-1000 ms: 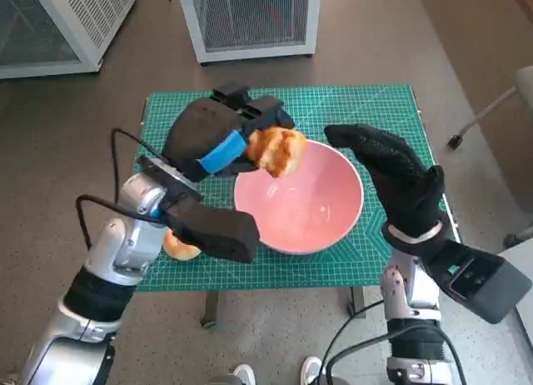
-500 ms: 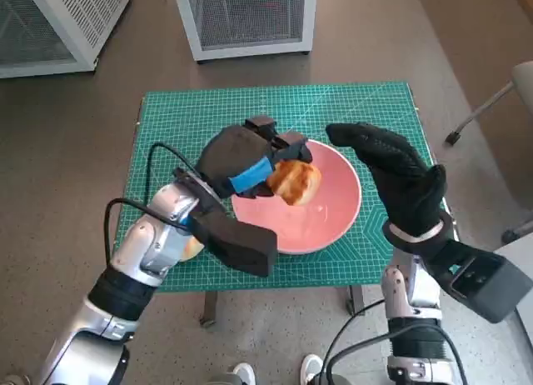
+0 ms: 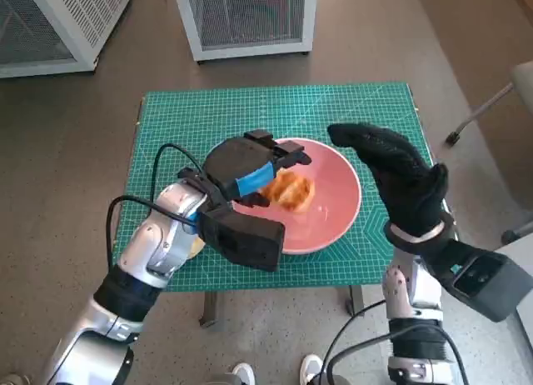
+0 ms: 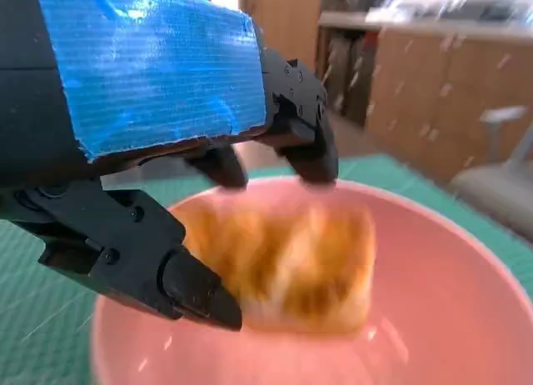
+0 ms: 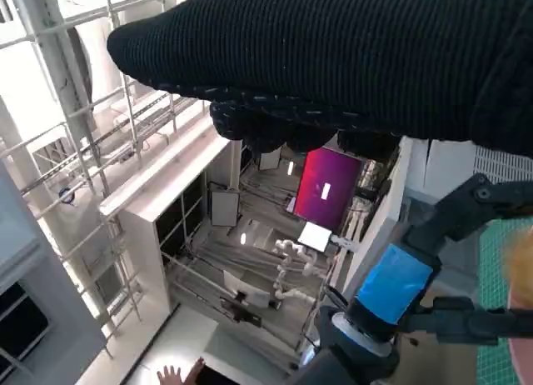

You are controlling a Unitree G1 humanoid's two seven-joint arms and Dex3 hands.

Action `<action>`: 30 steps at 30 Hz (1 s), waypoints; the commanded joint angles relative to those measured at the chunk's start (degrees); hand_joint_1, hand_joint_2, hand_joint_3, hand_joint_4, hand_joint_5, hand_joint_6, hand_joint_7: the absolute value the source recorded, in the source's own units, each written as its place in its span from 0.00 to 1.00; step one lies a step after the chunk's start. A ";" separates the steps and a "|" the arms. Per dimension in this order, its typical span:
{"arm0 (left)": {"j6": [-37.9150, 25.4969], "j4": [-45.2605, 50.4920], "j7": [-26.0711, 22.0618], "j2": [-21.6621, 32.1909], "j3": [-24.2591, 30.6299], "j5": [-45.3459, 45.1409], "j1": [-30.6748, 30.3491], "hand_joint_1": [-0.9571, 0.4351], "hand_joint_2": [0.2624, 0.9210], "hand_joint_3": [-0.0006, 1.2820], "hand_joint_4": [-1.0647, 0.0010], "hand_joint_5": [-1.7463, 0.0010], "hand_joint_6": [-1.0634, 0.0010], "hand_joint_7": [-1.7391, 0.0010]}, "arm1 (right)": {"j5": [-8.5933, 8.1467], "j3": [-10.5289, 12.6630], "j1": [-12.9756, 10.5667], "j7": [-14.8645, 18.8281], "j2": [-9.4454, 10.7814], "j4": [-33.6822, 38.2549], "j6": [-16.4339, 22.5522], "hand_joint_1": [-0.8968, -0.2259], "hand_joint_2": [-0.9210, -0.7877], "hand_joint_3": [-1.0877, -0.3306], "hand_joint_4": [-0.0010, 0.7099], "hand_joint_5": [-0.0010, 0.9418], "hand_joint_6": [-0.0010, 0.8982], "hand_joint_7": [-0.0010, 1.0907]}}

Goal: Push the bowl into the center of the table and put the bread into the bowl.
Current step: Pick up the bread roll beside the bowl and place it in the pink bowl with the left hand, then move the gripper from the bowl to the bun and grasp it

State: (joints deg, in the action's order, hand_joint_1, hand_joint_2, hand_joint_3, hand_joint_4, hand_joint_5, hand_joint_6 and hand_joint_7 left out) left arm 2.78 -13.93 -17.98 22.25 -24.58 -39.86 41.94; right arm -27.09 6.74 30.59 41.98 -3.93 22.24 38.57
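While the left hand (image 3: 243, 170) hovers over the pink bowl (image 3: 337, 222), the step in hand is, in my judgement, the release of the bread (image 3: 290, 191) into it. In the left wrist view the bread (image 4: 287, 264) looks blurred and sits low between the black fingers (image 4: 304, 143), with a gap above it, so I think the fingers are spread and hold nothing; I cannot be fully sure that no finger touches it. To do this step well, the hand should open a little wider and then rise straight up, so that no finger catches the bread or drags the rim of the bowl (image 4: 466, 235) sideways.

From where I stand, the bowl is on the green mat (image 3: 191, 118), about in the middle of the table and slightly to the right. Inside it there is only the bread, lying in the left part of the bowl. Near the left forearm, at the near left of the mat, a second pale bun (image 3: 196, 247) shows a little, outside the bowl.

On the right, the gloved right hand (image 3: 398, 178) is raised just beside the bowl's right rim, fingers extended, holding nothing.
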 commanded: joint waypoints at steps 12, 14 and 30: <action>-7.47 12.89 -8.67 1.88 7.61 8.36 -5.65 0.46 0.84 0.00 0.97 1.00 0.92 0.93 | -0.50 0.13 -0.99 0.68 1.08 1.19 -0.13 0.52 0.00 0.57 0.41 0.02 0.00 0.65; -8.93 16.16 -9.68 2.83 8.79 8.34 -6.83 0.47 0.84 0.00 0.98 1.00 0.92 0.94 | -0.41 0.13 -0.98 0.71 1.14 1.27 0.04 0.52 0.00 0.56 0.41 0.02 0.00 0.65; -18.31 37.97 -17.47 12.37 19.66 8.27 -15.67 0.50 0.79 0.00 0.98 1.00 0.87 0.95 | 0.08 0.12 -0.67 0.42 1.36 1.52 0.67 0.52 0.00 0.56 0.40 0.02 0.00 0.65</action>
State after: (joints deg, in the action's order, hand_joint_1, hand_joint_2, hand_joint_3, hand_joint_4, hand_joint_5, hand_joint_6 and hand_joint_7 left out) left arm -13.14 20.39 -33.34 33.04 -6.51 -32.10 27.68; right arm -27.27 6.77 30.60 42.25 -2.87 22.98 39.20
